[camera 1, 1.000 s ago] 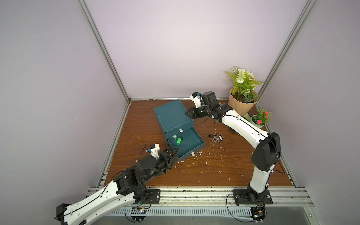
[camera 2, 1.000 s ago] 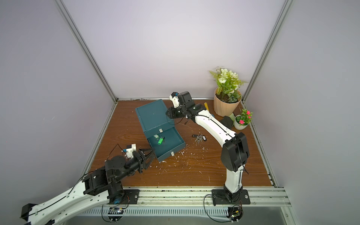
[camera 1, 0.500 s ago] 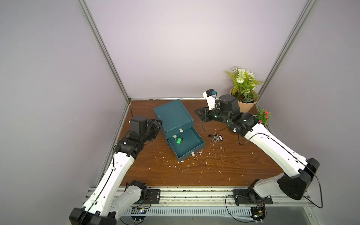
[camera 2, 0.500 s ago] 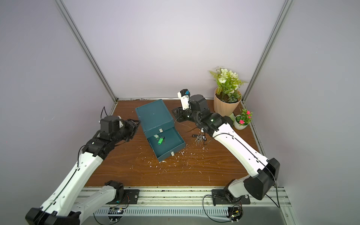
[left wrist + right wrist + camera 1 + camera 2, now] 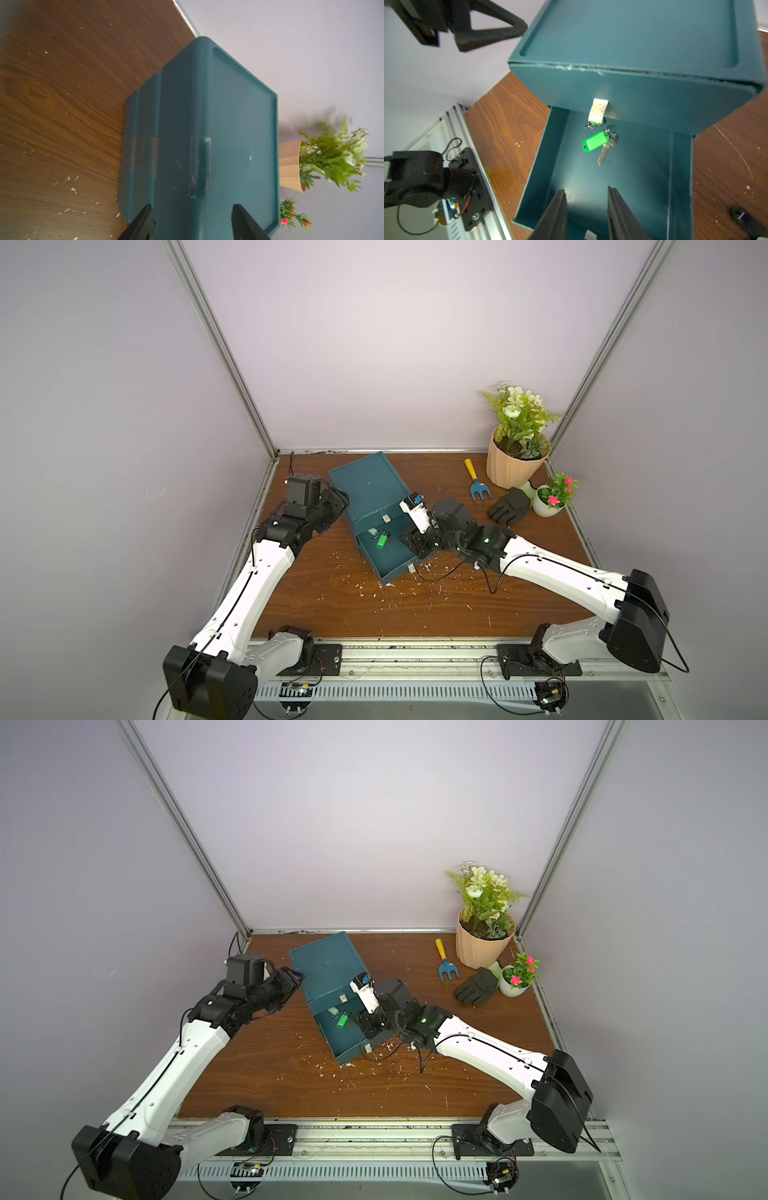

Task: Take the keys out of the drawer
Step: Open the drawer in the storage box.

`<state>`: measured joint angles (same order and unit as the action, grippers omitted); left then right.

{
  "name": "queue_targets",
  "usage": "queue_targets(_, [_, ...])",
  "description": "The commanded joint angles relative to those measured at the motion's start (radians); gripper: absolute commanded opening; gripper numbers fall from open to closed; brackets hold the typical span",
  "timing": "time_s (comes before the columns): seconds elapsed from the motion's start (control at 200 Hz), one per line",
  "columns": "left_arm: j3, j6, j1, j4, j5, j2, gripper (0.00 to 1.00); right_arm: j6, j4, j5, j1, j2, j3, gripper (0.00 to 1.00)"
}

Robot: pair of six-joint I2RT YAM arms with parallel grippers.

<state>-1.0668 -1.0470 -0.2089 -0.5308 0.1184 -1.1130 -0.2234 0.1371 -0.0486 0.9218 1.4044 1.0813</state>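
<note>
Right end effector [image 5: 587, 212]: parted, empty, above the open teal plastic drawer [image 5: 643, 176].
Left end effector [image 5: 193, 224]: spread, empty.
Green-tagged silver key [image 5: 596, 141]: you'll find it inside.

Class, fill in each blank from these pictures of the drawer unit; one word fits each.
1. The key lying in the open drawer carries a ____ tag.
2. The right gripper hangs over that drawer, its jaws ____ and empty.
3. The garden fork has a ____ handle.
4. The black glove lies beside a white pot of ____ flowers.
Missing words: green, open, yellow, pink.
</note>
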Motion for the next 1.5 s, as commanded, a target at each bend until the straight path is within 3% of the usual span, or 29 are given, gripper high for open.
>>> queue_targets(0.0, [0.009, 0.024, 0.011, -0.009, -0.041, 0.009, 0.65, 0.065, -0.122, 0.03, 0.005, 0.023, -0.005, 0.39])
queue_targets(0.12, [0.02, 0.031, 0.011, 0.061, 0.02, -0.042, 0.65, 0.09, -0.139, 0.044, 0.005, 0.067, 0.005, 0.4])
queue_targets(0.686, [-0.041, 0.082, 0.014, 0.092, 0.074, -0.167, 0.63, 0.044, -0.328, 0.126, 0.005, 0.23, -0.008, 0.4])
queue_targets(0.866, [-0.043, 0.054, 0.018, 0.093, 0.085, -0.172, 0.63, 0.027, -0.157, 0.071, 0.007, 0.205, 0.033, 0.39])
queue_targets(1.091, [0.017, 0.004, 0.022, 0.153, 0.098, -0.148, 0.63, 0.073, 0.143, -0.018, 0.005, 0.102, 0.066, 0.29])
queue_targets(1.496, [0.06, -0.002, 0.023, 0.184, 0.111, -0.129, 0.63, 0.098, 0.347, -0.156, 0.005, 0.15, 0.148, 0.27])
